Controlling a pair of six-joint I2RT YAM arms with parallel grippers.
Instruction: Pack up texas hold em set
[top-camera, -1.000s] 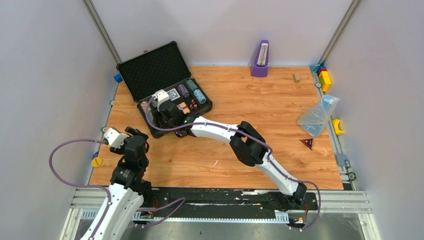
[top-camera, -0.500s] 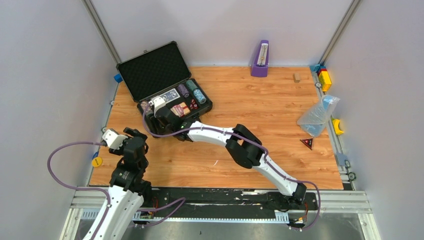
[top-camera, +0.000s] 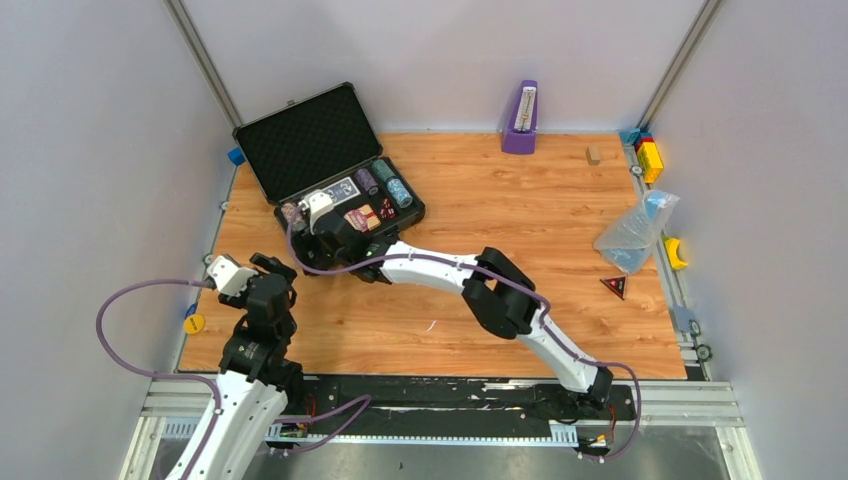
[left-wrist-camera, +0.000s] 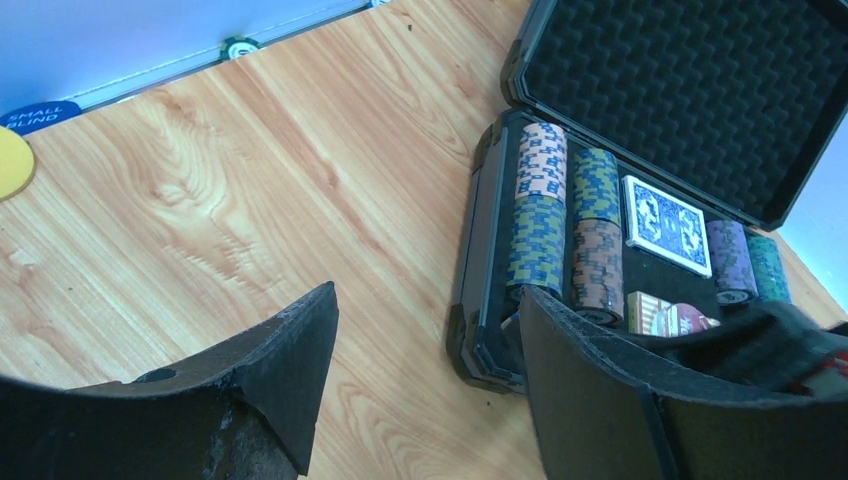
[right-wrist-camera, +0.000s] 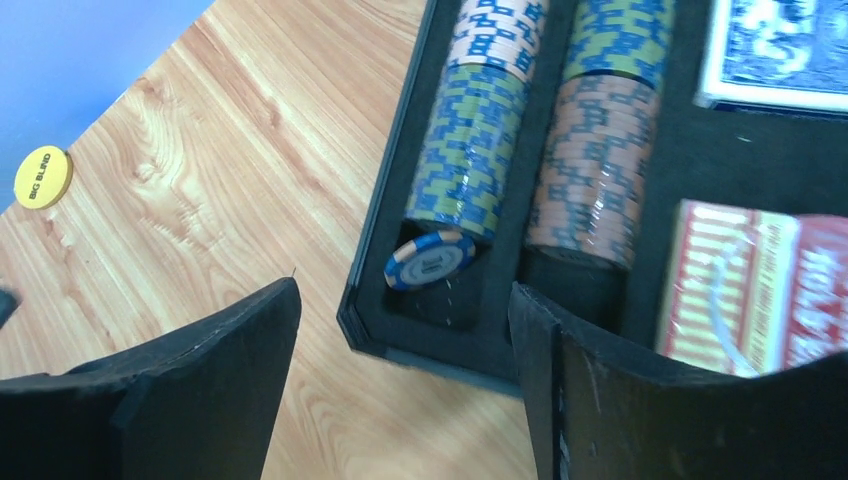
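Note:
The dark grey briefcase (top-camera: 305, 145) lies open at the far left of the table, lid up. Its tray holds striped chip rolls (right-wrist-camera: 470, 150), a blue card deck (left-wrist-camera: 665, 222), a red card deck (right-wrist-camera: 760, 285) and red dice (top-camera: 386, 210). A loose blue chip (right-wrist-camera: 430, 258) leans at the near end of the left roll. My right gripper (right-wrist-camera: 405, 295) is open and empty above the case's near left corner (top-camera: 312, 250). My left gripper (left-wrist-camera: 425, 300) is open and empty above the wood, left of the case (top-camera: 278, 270). A yellow Big Blind button (top-camera: 193, 323) lies at the left edge.
A blue Small Blind button (left-wrist-camera: 35, 115) lies off the table's left edge. A purple metronome (top-camera: 519, 118) stands at the back. A plastic bag (top-camera: 635, 232), a red triangle (top-camera: 614, 286), coloured blocks (top-camera: 648, 155) and a small wooden block (top-camera: 593, 154) are at the right.
My right gripper has moved a little nearer and left, from over the tray toward the case's near left corner. The left arm has hardly moved.

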